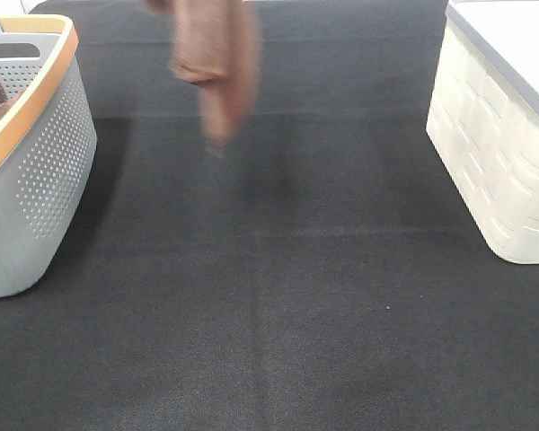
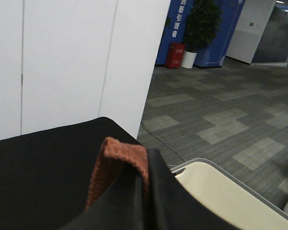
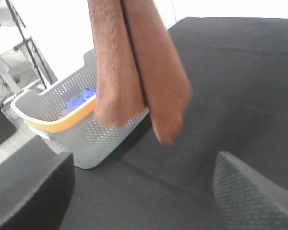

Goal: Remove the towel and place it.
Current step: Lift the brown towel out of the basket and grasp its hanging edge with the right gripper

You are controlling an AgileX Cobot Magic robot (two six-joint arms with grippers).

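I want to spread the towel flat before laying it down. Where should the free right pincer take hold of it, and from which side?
Probably the lowest hanging corner of the towel, coming in level from the side of the open right pincer. The towel hangs limp in two folds from the left pincer, and that corner dangles free above the mat, clear of the basket.
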